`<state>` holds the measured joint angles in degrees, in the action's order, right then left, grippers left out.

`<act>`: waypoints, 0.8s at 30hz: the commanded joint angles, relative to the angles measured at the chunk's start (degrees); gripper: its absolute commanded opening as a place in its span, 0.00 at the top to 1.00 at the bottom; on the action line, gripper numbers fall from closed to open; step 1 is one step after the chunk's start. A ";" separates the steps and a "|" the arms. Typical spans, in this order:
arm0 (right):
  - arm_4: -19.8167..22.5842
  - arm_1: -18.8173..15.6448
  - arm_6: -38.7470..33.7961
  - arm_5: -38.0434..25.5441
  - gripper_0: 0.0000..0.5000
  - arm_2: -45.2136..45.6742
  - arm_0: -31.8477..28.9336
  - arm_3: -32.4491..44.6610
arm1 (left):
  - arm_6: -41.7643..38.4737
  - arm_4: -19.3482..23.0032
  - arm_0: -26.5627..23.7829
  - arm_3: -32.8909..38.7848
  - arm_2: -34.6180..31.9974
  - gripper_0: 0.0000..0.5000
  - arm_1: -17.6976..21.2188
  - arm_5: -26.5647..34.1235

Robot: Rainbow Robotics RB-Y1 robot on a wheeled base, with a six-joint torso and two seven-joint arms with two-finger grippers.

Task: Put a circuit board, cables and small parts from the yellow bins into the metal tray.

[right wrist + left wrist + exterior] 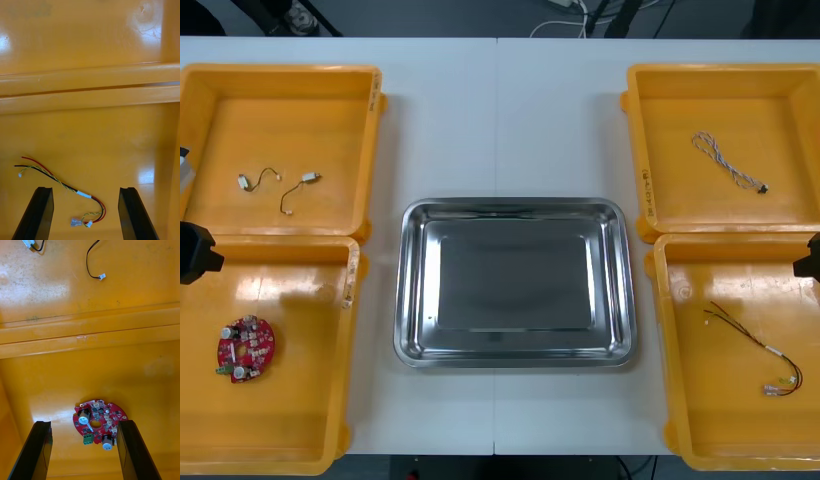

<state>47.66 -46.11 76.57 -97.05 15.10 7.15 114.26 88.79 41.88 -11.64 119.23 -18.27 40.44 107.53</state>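
Left hand (85, 423): released; circuit board (98, 422) at 5 o'clock, front view.
Right hand (85, 189): released; red and yellow cable (82, 194) at 7 o'clock.

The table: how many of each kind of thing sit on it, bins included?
Yellow bins: 4
Metal tray: 1
Red circuit board: 1
Black cables: 2
Blue and white cable: 1
Red and yellow cable: 1
Total: 10
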 commanded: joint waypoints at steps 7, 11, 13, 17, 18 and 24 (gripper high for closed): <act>0.32 -2.40 0.25 0.46 0.00 1.95 -0.47 0.44 | 3.58 0.48 0.65 1.89 -1.86 0.00 1.31 -0.65; 0.32 -2.40 0.25 0.46 0.00 1.95 -0.47 0.44 | 3.58 0.48 0.65 1.89 -1.86 0.00 1.31 -0.65; 0.32 -2.40 0.25 0.46 0.00 1.95 -0.47 0.44 | 3.58 0.48 0.65 1.89 -1.86 0.00 1.31 -0.65; 0.32 -2.40 0.25 0.46 0.00 1.95 -0.47 0.44 | 3.49 0.84 1.88 0.74 -1.42 0.00 0.87 -0.65; 0.32 -2.40 0.25 0.46 0.00 1.95 -0.47 0.44 | 3.49 0.92 1.88 0.74 -1.42 0.00 0.96 -0.57; 0.32 -2.40 0.25 0.46 0.00 1.95 -0.47 0.44 | 4.37 1.89 1.44 0.74 -1.51 0.00 2.01 -0.57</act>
<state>47.66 -46.11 76.57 -97.05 15.10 7.14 114.26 88.79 42.84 -10.57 119.20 -18.27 40.45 107.53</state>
